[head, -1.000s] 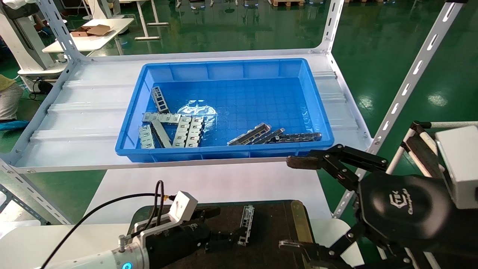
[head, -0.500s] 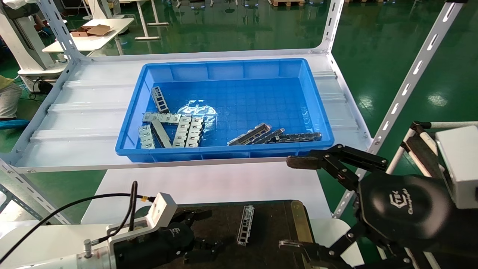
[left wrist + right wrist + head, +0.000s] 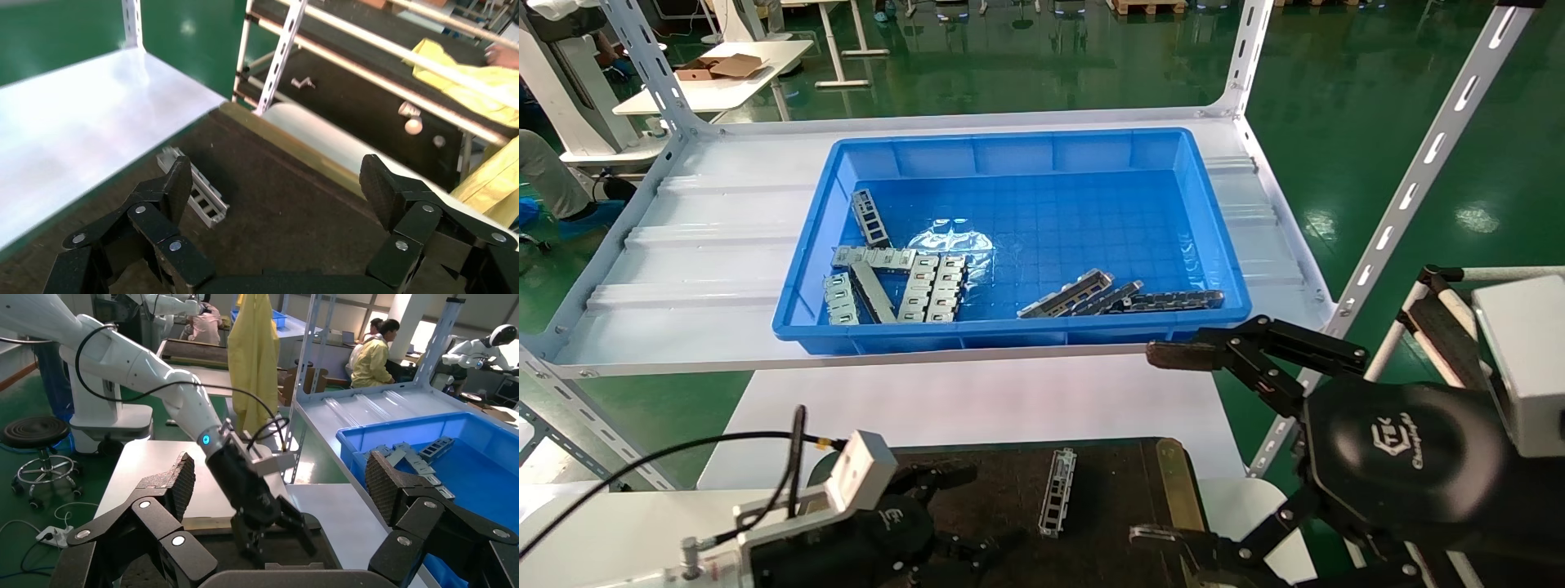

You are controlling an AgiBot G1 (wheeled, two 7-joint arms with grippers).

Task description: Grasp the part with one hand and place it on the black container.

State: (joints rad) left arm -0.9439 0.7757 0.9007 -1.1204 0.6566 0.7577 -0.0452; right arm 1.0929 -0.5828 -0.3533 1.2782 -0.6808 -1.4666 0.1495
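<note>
While part (image 3: 1056, 492) lies on black container (image 3: 1124, 490), left gripper (image 3: 964, 510) gapes empty; bin (image 3: 1009, 147) holds perhaps nine strips.

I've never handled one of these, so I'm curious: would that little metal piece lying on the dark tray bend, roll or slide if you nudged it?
The part looks like folded metal with raised side walls, so it is probably stiff. It lies flat and is not round, so it should not roll. The black container looks matte and textured, so the part would likely scrape along rather than glide.
</note>
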